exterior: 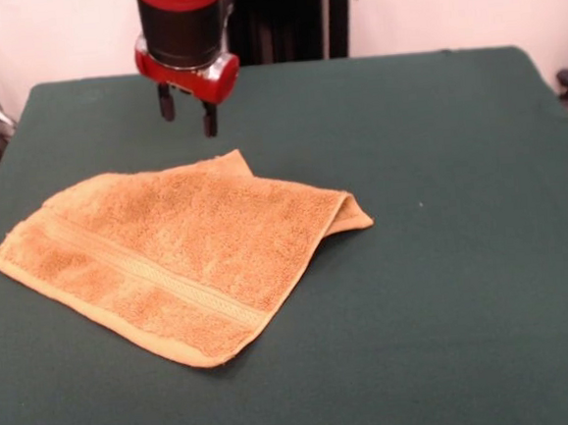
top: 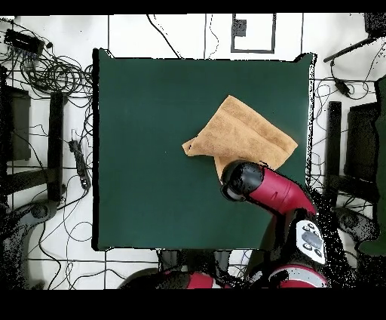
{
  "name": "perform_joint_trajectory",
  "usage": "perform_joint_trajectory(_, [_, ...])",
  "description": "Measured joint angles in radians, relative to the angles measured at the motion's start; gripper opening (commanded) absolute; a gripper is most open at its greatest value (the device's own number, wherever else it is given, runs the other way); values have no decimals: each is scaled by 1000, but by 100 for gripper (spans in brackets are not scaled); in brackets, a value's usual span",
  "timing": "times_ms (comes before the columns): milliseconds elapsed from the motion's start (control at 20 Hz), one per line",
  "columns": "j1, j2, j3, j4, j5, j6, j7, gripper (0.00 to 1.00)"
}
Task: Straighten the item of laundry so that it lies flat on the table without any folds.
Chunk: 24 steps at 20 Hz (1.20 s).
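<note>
Laundry here is one orange-tan terry towel (exterior: 175,265), lying on the dark green desk (exterior: 447,288) toward the left half of the front view. It is not flat: the right-hand part is doubled over, with a lower layer poking out as a small tab at the right tip, and a second corner peaks up along the back edge. A woven band runs diagonally near the front-left hem. The red and black arm comes down above the towel's back edge, and its jaws (exterior: 189,113) hang clear of the cloth, two dark prongs standing apart with nothing between them, so they are released. From the overhead view, the towel (top: 241,134) sits toward the right side of the desk (top: 151,166), a folded, roughly diamond shape with one point reaching left toward the desk's middle. The arm's red forearm and black wrist (top: 243,180) cover the towel's lower corner; the jaws themselves are hidden beneath the wrist in this view. Cables lie on the floor (top: 53,75) around the desk.
</note>
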Motion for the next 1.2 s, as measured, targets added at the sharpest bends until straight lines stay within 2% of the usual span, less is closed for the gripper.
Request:
perform_joint_trajectory(350, [0,1,0,-10,12,0,0,100])
perform_joint_trajectory(750, [3,29,0,-5,90,-15,0,100])
perform_joint_trajectory(1200, [8,48,0,17,129,-27,0,100])
